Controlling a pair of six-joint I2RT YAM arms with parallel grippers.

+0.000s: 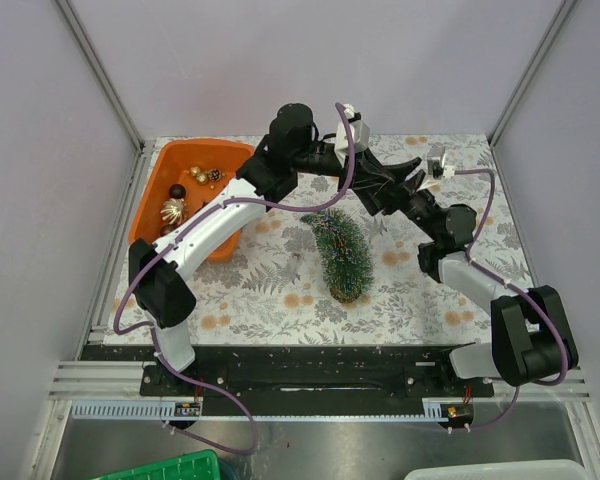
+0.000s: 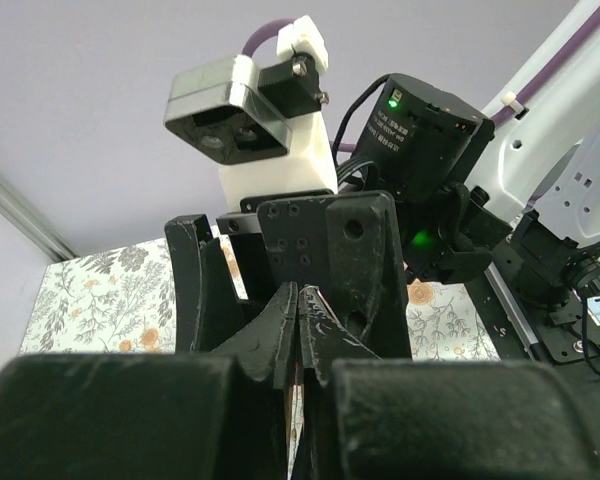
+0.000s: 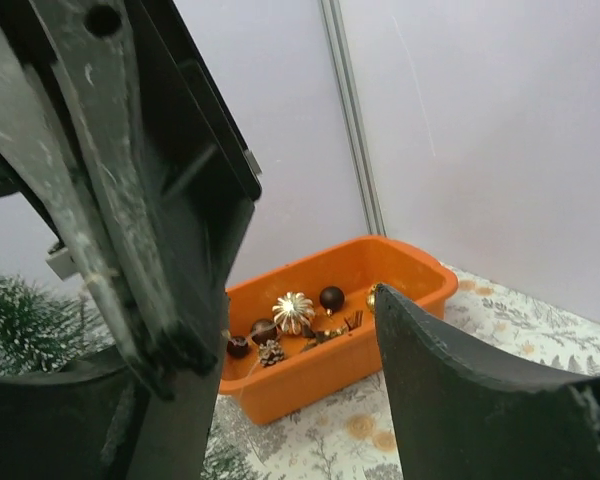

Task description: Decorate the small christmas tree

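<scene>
Over the far middle of the bench, with its flowered cloth, the two arms come together nose to nose. The left pincer has its fingers pressed together; a thin sliver shows at the tips, too small to say what it is. Right in front of it, the right pincer faces it with its fingers standing well apart and nothing between them. From the right wrist view the far left corner shows through that gap.

The small christmas tree stands upright at the middle of the bench. It stands below the two pincers and neither touches it; its dark green bristles are frosted white.

At the far left corner sits an orange tray, the left arm passing over its near end. Inside lie small ornaments: a gold ribbed one, dark brown balls, a pine cone
</scene>
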